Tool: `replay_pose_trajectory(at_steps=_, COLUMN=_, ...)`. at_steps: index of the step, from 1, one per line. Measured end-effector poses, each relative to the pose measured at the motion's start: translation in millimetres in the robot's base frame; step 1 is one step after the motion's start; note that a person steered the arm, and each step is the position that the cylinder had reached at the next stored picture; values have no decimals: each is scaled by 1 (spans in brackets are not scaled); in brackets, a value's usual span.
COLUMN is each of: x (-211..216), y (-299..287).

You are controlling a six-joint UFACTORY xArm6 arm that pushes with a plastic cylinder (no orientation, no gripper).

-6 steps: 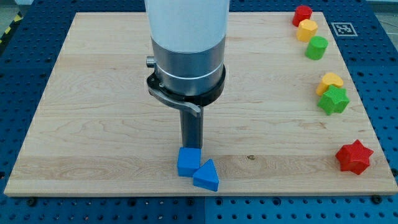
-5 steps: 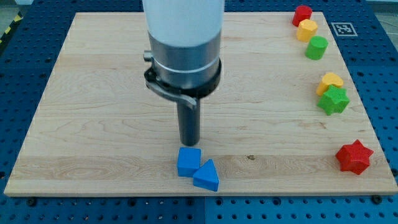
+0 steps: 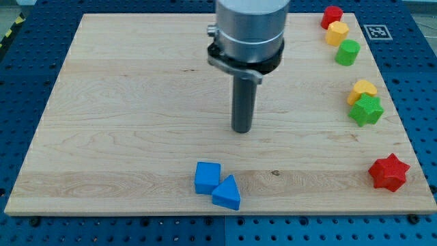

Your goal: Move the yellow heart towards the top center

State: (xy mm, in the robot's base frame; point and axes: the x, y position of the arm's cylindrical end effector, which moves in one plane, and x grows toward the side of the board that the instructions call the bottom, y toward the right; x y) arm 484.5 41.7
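Observation:
The yellow heart (image 3: 364,89) lies near the board's right edge, touching the green star (image 3: 367,109) just below it. My tip (image 3: 242,130) is near the board's middle, well to the left of the heart and above the blue blocks, touching no block.
A red block (image 3: 332,15), a yellow block (image 3: 337,32) and a green block (image 3: 347,52) sit in a line at the top right. A red star (image 3: 388,172) is at the lower right. A blue cube (image 3: 207,177) and a blue triangle (image 3: 227,193) touch near the bottom edge.
My tip has moved up and to the right, away from the blue cube toward the board's middle. No block has moved.

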Motion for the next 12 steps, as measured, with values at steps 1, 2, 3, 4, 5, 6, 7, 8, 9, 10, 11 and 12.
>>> replay_pose_trajectory(at_steps=1, x=-45, y=30)
replay_pose_trajectory(at_steps=2, x=-103, y=58)
replay_pose_trajectory(at_steps=3, x=-136, y=132)
replay_pose_trajectory(at_steps=4, x=-134, y=217)
replay_pose_trajectory(at_steps=5, x=-95, y=273)
replay_pose_trajectory(at_steps=6, x=-55, y=276)
replay_pose_trajectory(at_steps=7, x=-39, y=249)
replay_pose_trajectory(at_steps=8, x=-46, y=201)
replay_pose_trajectory(at_steps=9, x=-77, y=161)
replay_pose_trajectory(at_steps=10, x=-110, y=127)
replay_pose_trajectory(at_steps=11, x=-126, y=94)
replay_pose_trajectory(at_steps=12, x=-128, y=71)
